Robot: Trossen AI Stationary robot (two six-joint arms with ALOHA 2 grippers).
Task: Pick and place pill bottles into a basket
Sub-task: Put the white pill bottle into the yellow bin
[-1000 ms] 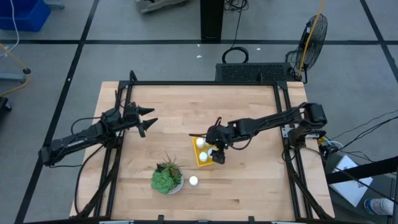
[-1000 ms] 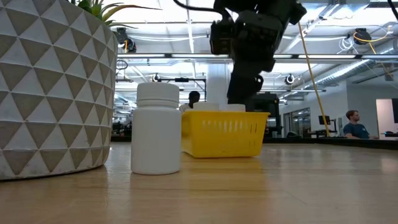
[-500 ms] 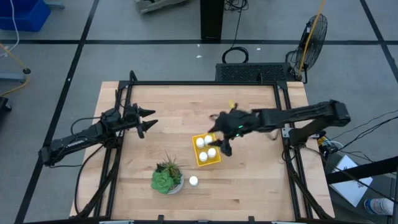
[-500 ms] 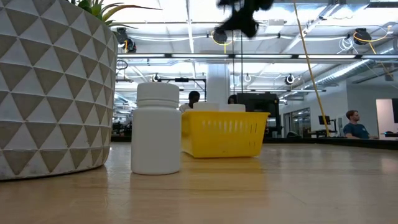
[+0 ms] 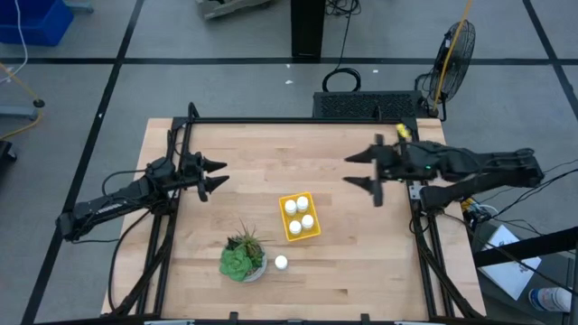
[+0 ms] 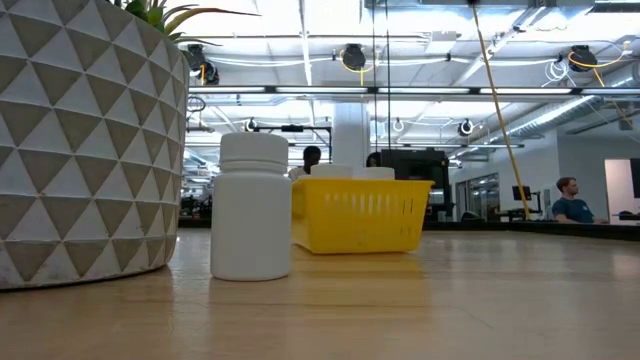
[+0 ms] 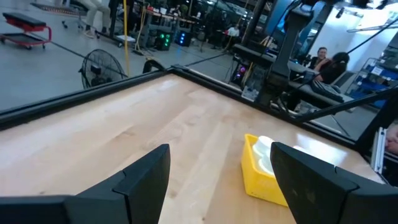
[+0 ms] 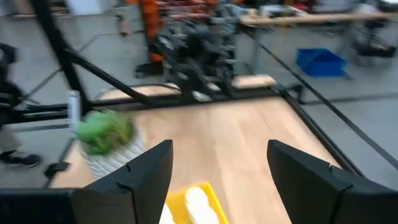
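The yellow basket (image 5: 299, 217) stands on the table's middle with four white pill bottles (image 5: 299, 214) upright inside; it also shows in the low view (image 6: 362, 214) and the left wrist view (image 7: 261, 171). One more pill bottle (image 5: 281, 263) stands upright on the table near the front, beside the potted plant; it shows in the low view (image 6: 252, 206). My right gripper (image 5: 363, 171) is open and empty, above the table right of the basket. My left gripper (image 5: 217, 176) is open and empty at the table's left.
A green potted plant (image 5: 243, 257) in a white patterned pot (image 6: 85, 150) stands near the table's front edge, left of the loose bottle. A black frame (image 5: 298, 120) runs round the table. People show in the room beyond (image 6: 570, 200). Bare wood lies between the basket and the right arm.
My right gripper has risen from the basket and drawn back toward the table's right and far edge, leaving the low view. A fourth bottle now stands in the basket where the gripper was. My left arm has kept still.
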